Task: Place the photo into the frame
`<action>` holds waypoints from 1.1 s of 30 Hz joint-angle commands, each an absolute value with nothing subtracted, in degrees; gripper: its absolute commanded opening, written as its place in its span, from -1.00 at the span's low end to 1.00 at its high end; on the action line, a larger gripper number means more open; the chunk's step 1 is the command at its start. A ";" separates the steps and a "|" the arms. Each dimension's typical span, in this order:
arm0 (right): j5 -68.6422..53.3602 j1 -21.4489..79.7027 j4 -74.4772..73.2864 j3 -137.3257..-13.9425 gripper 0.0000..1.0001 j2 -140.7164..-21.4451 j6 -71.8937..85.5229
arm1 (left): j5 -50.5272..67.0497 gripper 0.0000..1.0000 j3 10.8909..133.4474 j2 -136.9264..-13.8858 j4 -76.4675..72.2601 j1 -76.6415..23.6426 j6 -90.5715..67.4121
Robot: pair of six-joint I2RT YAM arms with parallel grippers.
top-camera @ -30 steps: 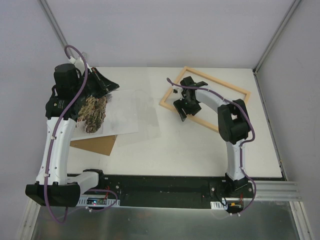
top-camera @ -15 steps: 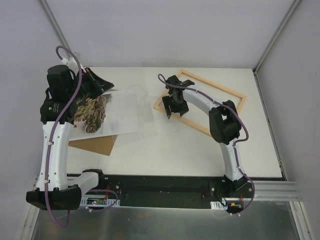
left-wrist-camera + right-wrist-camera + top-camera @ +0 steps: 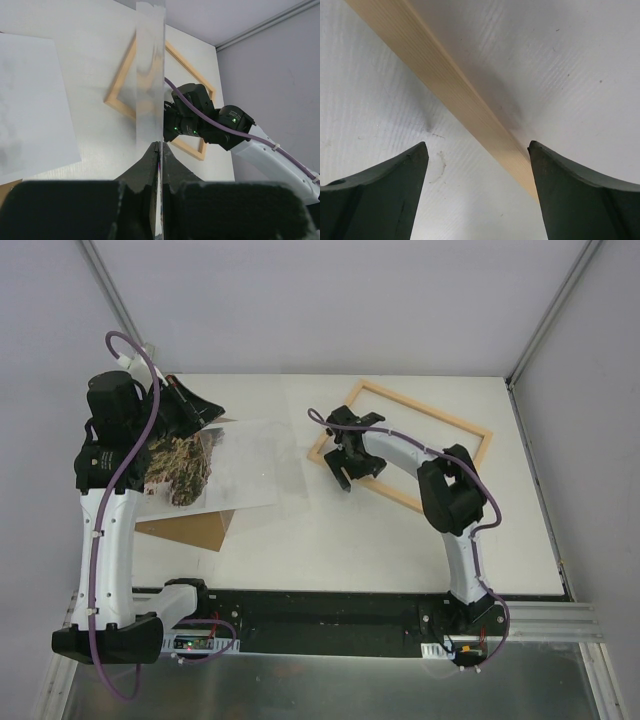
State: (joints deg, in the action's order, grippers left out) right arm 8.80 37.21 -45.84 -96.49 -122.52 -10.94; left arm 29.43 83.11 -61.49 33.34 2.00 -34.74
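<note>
Wooden frame [image 3: 428, 405] lies empty, upper centre; right gripper [image 3: 352, 468] straddles its lower-left rail, fingers released, apparently adjusting it. Left gripper [image 3: 159, 147] clenches a clear sheet [image 3: 150, 75]. Photo [image 3: 180, 472] sits left; bringing it across likely comes next

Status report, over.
Left end effector shut on clear sheet. Right end effector open, straddling frame strip. Photo beside left arm, outside frame. Right arm across frame opening.

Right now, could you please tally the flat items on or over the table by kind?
Wooden frame: 1
Photo print: 1
Clear sheet: 1
Brown board: 1
Total: 4
</note>
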 commanded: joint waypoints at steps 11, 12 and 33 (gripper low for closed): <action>1.06 33.40 -43.86 -89.30 0.58 -117.51 -19.34 | 29.62 -1.00 86.13 -60.73 31.64 2.99 -33.49; 1.14 33.14 -43.60 -88.77 0.53 -117.25 -19.25 | 29.62 -1.00 86.13 -60.65 31.64 3.08 -33.49; 6.77 36.30 -50.80 -102.38 -0.45 -124.88 6.50 | 27.42 -1.00 86.40 -59.59 32.26 3.69 -33.84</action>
State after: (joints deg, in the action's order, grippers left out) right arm 4.45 35.35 -47.68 -95.98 -122.93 0.60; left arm 27.94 84.20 -61.08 33.41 3.11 -33.80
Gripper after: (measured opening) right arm 0.279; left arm 0.003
